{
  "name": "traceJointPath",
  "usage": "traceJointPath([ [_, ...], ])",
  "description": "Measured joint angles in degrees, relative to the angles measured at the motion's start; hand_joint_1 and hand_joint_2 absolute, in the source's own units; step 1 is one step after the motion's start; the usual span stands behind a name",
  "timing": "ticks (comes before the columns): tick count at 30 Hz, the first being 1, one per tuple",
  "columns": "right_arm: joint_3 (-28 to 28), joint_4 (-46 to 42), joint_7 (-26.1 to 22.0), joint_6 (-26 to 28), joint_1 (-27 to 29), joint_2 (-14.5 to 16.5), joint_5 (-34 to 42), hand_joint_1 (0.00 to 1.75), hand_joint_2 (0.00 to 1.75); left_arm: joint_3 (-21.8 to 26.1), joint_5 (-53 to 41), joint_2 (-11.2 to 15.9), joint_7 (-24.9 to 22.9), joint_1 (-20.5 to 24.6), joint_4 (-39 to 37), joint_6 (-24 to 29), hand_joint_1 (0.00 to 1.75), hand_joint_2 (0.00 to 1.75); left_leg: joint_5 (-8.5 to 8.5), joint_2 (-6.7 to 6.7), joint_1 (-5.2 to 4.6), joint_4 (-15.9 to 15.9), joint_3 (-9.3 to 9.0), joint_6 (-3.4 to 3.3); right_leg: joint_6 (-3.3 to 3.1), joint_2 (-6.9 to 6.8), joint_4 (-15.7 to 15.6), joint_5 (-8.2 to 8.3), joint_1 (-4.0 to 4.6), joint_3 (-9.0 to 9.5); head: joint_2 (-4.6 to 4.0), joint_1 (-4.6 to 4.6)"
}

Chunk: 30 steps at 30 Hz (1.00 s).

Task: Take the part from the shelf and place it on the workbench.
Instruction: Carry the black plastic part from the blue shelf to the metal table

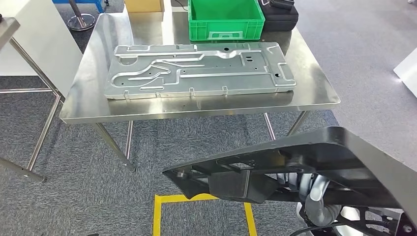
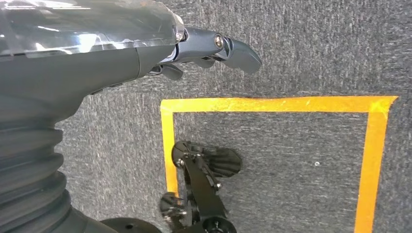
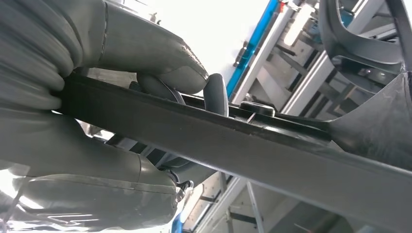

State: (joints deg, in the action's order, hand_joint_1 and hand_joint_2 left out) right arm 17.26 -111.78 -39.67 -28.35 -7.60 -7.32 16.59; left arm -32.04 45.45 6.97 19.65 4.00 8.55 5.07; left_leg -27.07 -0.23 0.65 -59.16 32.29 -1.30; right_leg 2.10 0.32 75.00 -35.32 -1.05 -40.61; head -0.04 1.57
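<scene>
A large black plastic part [image 1: 314, 162] hangs low in the head view, in front of the steel workbench [image 1: 314, 93]. My right hand [image 3: 121, 92] grips the black part [image 3: 252, 150] by its edge, thumb on one side and fingers on the other. Only the right hand's grey fingers show under the part in the head view. My left hand [image 2: 194, 53] hangs beside my body over the carpet, fingers loosely curled, holding nothing.
A big stamped metal plate [image 1: 196, 69] lies across the middle of the workbench. Behind it stand a green crate [image 1: 226, 19], a black case [image 1: 280, 17] and a cardboard box [image 1: 143, 6]. A yellow tape square [image 1: 157, 216] marks the carpet. Another table's legs [image 1: 44, 128] stand at left.
</scene>
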Motion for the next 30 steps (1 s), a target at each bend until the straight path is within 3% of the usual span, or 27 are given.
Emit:
traceJointPath([
  [1,-0.1,0.0,0.0,-0.2,0.2,0.0,-0.1,1.69,1.75,0.0,0.0,0.0,0.0,0.0,0.0,0.0,0.00,1.75,-0.57,-0.07,-0.25,0.0,-0.79,-0.05,-0.36,0.00,-1.9,1.36,0.23,-0.09,0.00,0.01],
  [4,-0.4,-0.1,0.0,-0.7,0.4,0.2,-0.2,1.69,1.75,0.0,0.1,-0.3,-0.1,-0.1,0.0,0.0,0.00,1.75,-2.21,-0.15,-0.70,0.2,-2.78,0.08,-2.72,-0.15,-12.2,9.89,1.68,1.99,0.00,-0.07],
  [5,-0.4,-0.1,0.0,-0.8,0.4,0.2,-0.2,1.69,1.75,0.0,0.1,-0.4,-0.1,-0.1,0.0,0.0,0.00,1.75,-2.58,-0.15,-0.71,0.4,-3.02,0.29,-3.36,-0.22,-14.2,11.65,2.10,2.42,0.00,-0.13],
  [6,-0.5,-0.2,0.0,-0.8,0.5,0.3,-0.2,1.69,1.75,0.0,0.1,-0.5,-0.1,-0.1,0.0,0.0,0.00,1.75,-2.69,-0.12,-0.73,0.4,-3.29,0.56,-3.75,-0.20,-15.3,12.28,2.37,2.59,0.00,-0.18],
  [8,-0.7,-0.4,0.0,-1.0,0.6,0.5,-0.2,1.69,1.75,0.0,0.2,-0.3,-0.1,-0.1,0.0,0.0,0.00,1.75,-2.36,-0.04,-0.83,0.3,-3.74,1.19,-4.07,-0.10,-16.2,12.21,2.23,3.51,0.00,-0.21],
  [10,-0.7,-0.6,0.0,-1.2,0.6,0.6,-0.2,1.69,1.75,0.0,0.2,-0.2,-0.1,-0.1,0.0,0.1,0.00,1.75,-2.24,-0.05,-0.86,-2.5,-2.91,1.64,-4.43,-0.03,-17.3,11.96,1.78,5.14,0.00,-0.30],
  [11,-0.8,-0.7,0.0,-1.4,0.6,0.8,-0.2,1.69,1.75,0.0,0.3,-0.2,-0.1,0.0,0.0,0.1,0.00,1.75,-2.93,-0.06,-0.80,-5.3,-1.39,1.83,-4.51,-0.04,-17.6,11.71,1.56,5.88,0.00,-0.33],
  [13,-0.8,-0.8,0.0,-1.5,0.7,1.1,-0.1,1.69,1.75,0.0,0.5,-0.2,-0.2,0.1,0.0,0.1,0.00,1.75,-5.93,-0.05,-0.48,-11.7,2.86,2.30,-4.60,-0.05,-17.7,10.92,1.39,6.78,0.00,-0.42],
  [15,-0.8,-0.9,0.0,-1.6,0.9,1.3,-0.1,1.69,1.75,0.0,0.7,-0.1,-0.3,0.0,0.0,0.1,0.00,1.75,-7.85,-0.03,-0.11,-14.2,5.74,2.89,-4.39,0.14,-17.7,10.00,1.24,7.77,0.00,-0.41],
  [16,-0.8,-0.9,0.0,-1.6,1.0,1.3,-0.1,1.69,1.75,0.0,0.7,0.0,-0.3,-0.1,0.0,0.1,0.00,1.75,-6.98,-0.03,0.04,-12.8,5.91,3.12,-4.20,0.34,-17.7,9.53,1.13,8.39,0.00,-0.41],
  [18,-0.9,-0.9,0.0,-1.8,1.1,1.5,0.2,1.69,1.75,0.0,0.8,0.1,-0.3,-0.3,0.0,0.2,0.00,1.75,-1.44,-0.10,0.31,-5.7,4.27,3.38,-3.67,0.64,-17.5,8.46,0.92,9.67,0.00,-0.41],
  [20,-1.3,-1.0,0.0,-2.3,1.3,1.8,0.5,1.69,1.75,0.0,0.7,0.1,-0.3,-0.5,0.0,0.3,0.00,1.75,2.18,-0.19,0.22,-0.2,2.86,3.02,-3.05,0.82,-17.1,7.57,0.88,10.28,0.00,-0.43],
  [24,-3.2,-1.9,0.0,-4.5,2.2,2.6,0.6,1.69,1.75,-0.3,0.6,0.2,0.0,-0.5,0.0,0.4,0.00,1.75,2.77,-0.11,0.08,0.7,2.29,1.18,-1.71,0.93,-16.6,6.36,0.88,10.36,0.00,-0.42],
  [26,-4.5,-2.6,0.0,-5.5,2.6,3.2,0.5,1.69,1.75,-0.6,0.6,0.2,0.2,-0.3,0.0,0.4,0.00,1.75,2.57,0.05,0.25,1.1,1.77,0.54,-1.16,0.58,-13.3,4.49,0.79,8.87,0.00,-0.37],
  [28,-5.8,-3.1,-0.1,-6.3,3.2,3.7,0.5,1.69,1.75,-0.8,0.6,0.3,0.2,-0.2,0.0,0.4,0.00,1.75,2.12,0.18,0.18,1.2,1.40,0.10,-0.79,0.28,-6.0,1.73,0.62,4.53,0.00,-0.31],
  [29,-6.4,-3.1,-0.1,-6.5,3.5,4.0,0.5,1.69,1.75,-0.9,0.6,0.4,0.2,-0.2,0.0,0.4,0.00,1.75,1.85,0.23,0.13,1.1,1.20,0.00,-0.69,0.24,-2.5,0.96,0.54,2.20,0.00,-0.31],
  [30,-6.8,-3.2,-0.1,-6.7,3.9,4.3,0.5,1.69,1.75,-1.0,0.6,0.4,0.2,-0.2,0.0,0.4,0.00,1.75,1.56,0.26,0.08,1.1,0.91,-0.04,-0.66,0.18,-0.7,1.25,0.47,0.60,0.00,-0.31],
])
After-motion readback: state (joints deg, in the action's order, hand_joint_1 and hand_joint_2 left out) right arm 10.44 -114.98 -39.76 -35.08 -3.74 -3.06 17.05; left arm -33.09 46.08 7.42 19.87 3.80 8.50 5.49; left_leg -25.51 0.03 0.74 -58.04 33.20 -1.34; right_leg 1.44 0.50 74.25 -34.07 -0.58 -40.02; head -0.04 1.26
